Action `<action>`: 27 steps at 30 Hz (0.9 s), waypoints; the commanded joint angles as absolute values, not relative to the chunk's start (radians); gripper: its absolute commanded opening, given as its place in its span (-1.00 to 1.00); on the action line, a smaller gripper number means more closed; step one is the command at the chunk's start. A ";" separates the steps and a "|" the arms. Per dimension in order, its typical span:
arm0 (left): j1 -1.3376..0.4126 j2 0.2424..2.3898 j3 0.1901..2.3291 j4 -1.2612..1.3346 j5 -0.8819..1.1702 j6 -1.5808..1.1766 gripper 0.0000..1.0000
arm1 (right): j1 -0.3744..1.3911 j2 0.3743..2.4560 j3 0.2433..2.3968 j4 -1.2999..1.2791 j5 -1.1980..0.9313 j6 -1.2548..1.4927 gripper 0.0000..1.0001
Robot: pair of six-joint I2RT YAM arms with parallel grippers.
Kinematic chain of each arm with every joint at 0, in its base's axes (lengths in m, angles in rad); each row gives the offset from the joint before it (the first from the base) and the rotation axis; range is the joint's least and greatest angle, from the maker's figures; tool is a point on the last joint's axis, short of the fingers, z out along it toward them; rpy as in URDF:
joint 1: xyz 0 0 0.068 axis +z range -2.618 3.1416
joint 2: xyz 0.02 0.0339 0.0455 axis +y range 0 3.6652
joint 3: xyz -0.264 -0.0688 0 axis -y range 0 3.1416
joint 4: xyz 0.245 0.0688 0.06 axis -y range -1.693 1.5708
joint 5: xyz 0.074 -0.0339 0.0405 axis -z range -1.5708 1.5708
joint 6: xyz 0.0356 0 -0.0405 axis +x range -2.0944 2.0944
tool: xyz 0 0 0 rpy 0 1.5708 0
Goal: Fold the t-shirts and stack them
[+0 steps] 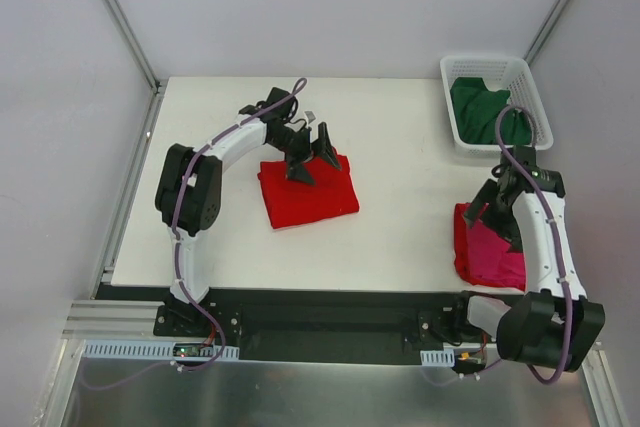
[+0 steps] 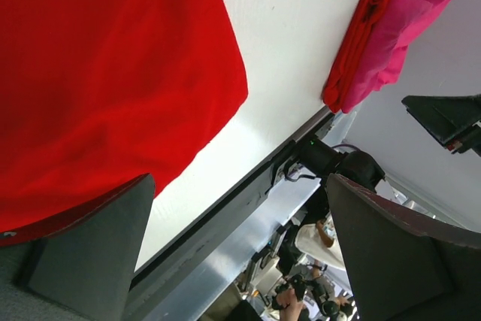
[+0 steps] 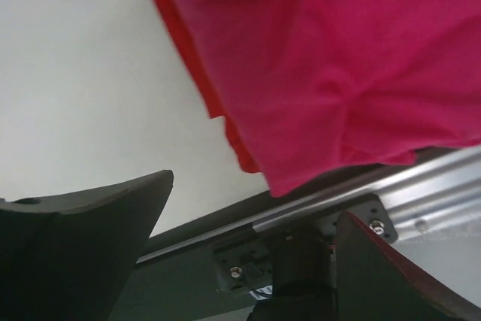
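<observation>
Left gripper [image 1: 313, 160], wide and empty, hangs over the folded red shirt [image 1: 308, 192] at the centre, right gripper [image 3: 252, 208] likewise over the pink shirt [image 1: 495, 252] near the front edge; such limp cloth (light, it sags) wants pinching at an edge.

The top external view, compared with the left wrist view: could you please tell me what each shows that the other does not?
Only the top external view shows the white basket holding the dark green shirt. Only the left wrist view shows the stack edge-on, the pink shirt lying on a red garment, and what looks like a person beyond the table. Both show the folded red shirt, the open left claw over it, and the white table.
</observation>
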State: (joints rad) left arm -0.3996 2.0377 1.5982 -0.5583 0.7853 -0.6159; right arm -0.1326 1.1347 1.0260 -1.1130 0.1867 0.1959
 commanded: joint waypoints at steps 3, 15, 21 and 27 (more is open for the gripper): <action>-0.397 2.017 1.612 -0.552 0.830 -0.611 0.99 | -0.260 1.166 1.005 -1.189 0.410 0.337 0.92; -0.396 2.023 1.582 -0.554 0.850 -0.575 0.98 | -0.345 1.310 0.991 -1.018 0.403 0.460 0.93; -0.397 2.022 1.574 -0.554 0.859 -0.574 0.99 | -0.428 1.307 0.944 -0.893 0.358 0.512 0.92; -0.397 2.002 1.542 -0.555 0.856 -0.574 0.98 | -0.491 1.321 0.934 -0.827 0.293 0.644 0.93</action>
